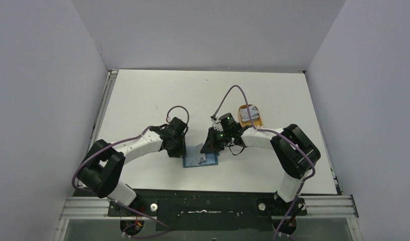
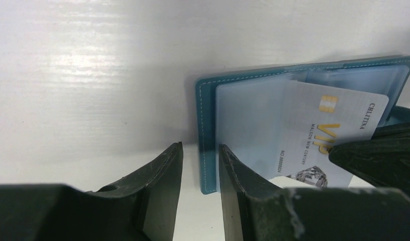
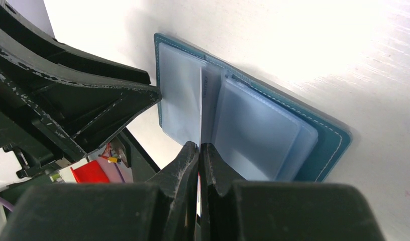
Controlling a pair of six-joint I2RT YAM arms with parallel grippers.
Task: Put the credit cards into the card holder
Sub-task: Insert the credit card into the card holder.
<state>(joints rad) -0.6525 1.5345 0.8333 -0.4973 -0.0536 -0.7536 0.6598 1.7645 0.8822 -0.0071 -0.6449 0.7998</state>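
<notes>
Card holder [image 1: 192, 162] open | right gripper [image 3: 199, 146] pinches card [image 2: 318, 131] | left-wrist: VIP, maybe sleeved

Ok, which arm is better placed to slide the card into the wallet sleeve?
Right, probably. The right gripper is shut on the VIP card, edge at the open card holder's clear sleeves. The left gripper is open, holding nothing, at the holder's edge.

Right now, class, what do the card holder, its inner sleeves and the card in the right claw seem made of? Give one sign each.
The card holder: likely leather or faux leather, matte teal, stitched edge. The sleeves: clear soft plastic, glossy, see-through. The card in the right claw: probably stiff plastic, pearly white, printed with a gold chip.
</notes>
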